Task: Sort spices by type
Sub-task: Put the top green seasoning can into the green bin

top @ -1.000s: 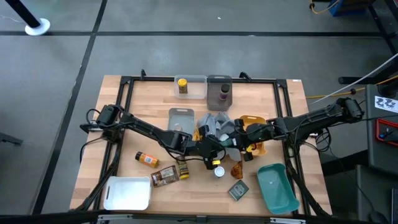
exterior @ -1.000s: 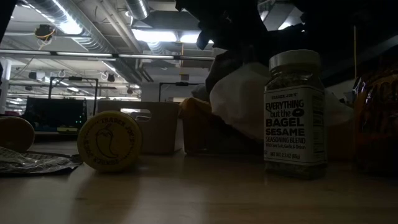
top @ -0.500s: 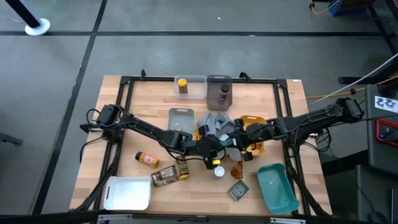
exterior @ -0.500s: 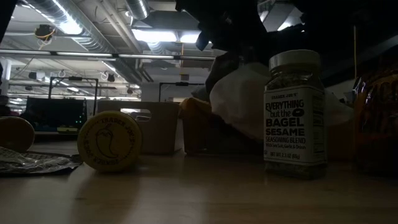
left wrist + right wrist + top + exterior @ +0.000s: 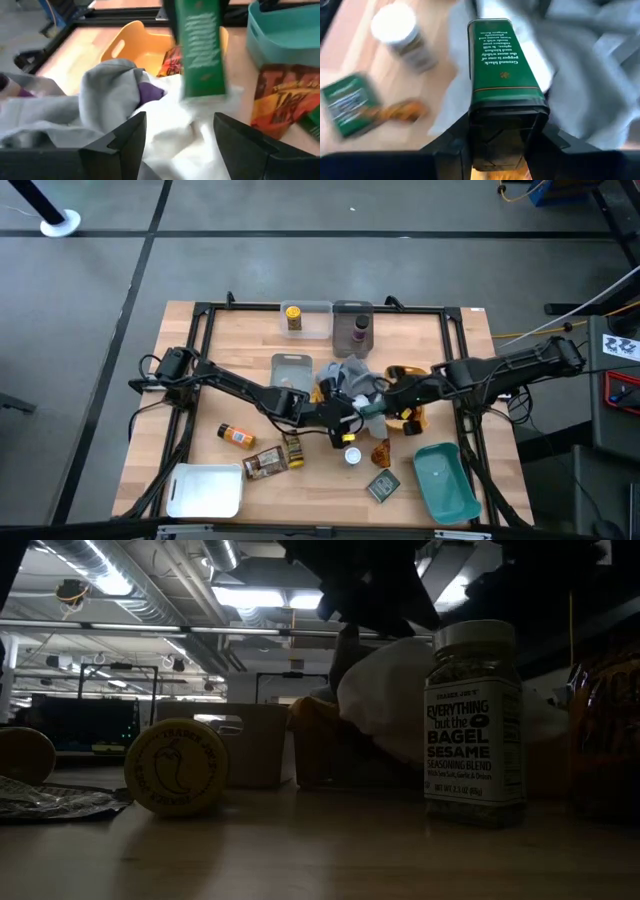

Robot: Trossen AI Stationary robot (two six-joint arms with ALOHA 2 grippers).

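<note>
The right gripper is clamped on one end of a green black-pepper tin, holding it in the air above the grey cloth and white cloth heaped at the middle of the table. The left gripper sits just beside it, jaws spread and empty, with the tin hanging in front of its fingers. The step in hand looks like a hand-over in the air: the left gripper has let go and the right is drawing the tin away from it, to be taken to wherever tins belong. A second green tin lies on the bare wood beside the teal tray, and the white-lidded sesame seasoning jar stands near the cloths. The next move calls for carrying the tin clear of the cloths and the left arm, then setting it with its match, probably in the teal tray, though which tray is meant for tins is not shown.
</note>
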